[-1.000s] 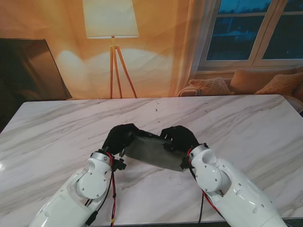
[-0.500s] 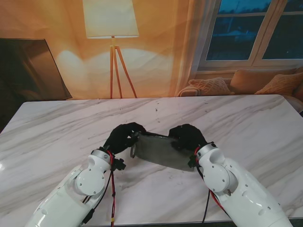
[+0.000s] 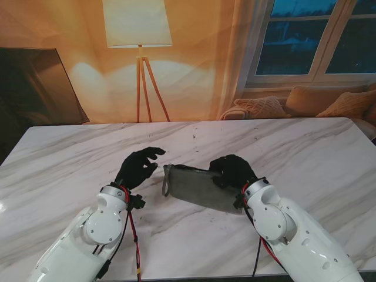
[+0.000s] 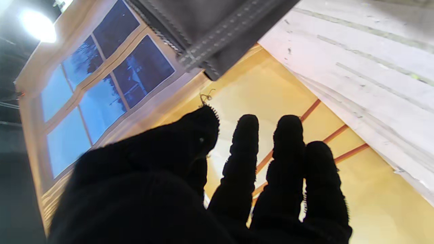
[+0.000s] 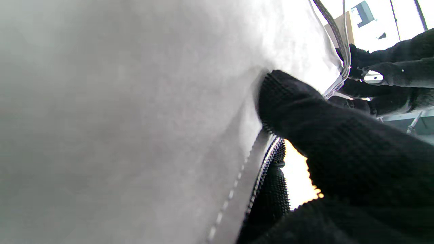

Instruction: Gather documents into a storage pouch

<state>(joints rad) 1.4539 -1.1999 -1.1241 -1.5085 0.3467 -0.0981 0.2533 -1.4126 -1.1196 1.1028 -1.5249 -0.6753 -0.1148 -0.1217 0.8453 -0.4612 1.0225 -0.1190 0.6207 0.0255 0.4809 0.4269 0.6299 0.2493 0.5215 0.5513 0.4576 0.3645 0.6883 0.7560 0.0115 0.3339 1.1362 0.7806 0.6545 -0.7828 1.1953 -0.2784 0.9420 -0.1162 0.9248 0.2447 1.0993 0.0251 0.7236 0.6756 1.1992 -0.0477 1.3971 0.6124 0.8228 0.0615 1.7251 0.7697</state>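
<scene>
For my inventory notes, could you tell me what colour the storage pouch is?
Dark grey pouch, clearest in the stand view.

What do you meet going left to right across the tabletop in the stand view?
left hand, open and apart from the pouch → grey pouch → right hand, gripping the pouch's right end.

A white marble worktop (image 3: 305, 147) fills the lower frame. Behind it, upper centre, a lit floor lamp (image 3: 138, 35) on a wooden tripod glows against an orange wall (image 3: 76, 35). At upper right, a dark window (image 3: 317, 38) sits above sofa cushions (image 3: 311, 101). A dark panel (image 3: 32, 85) stands at left.
</scene>
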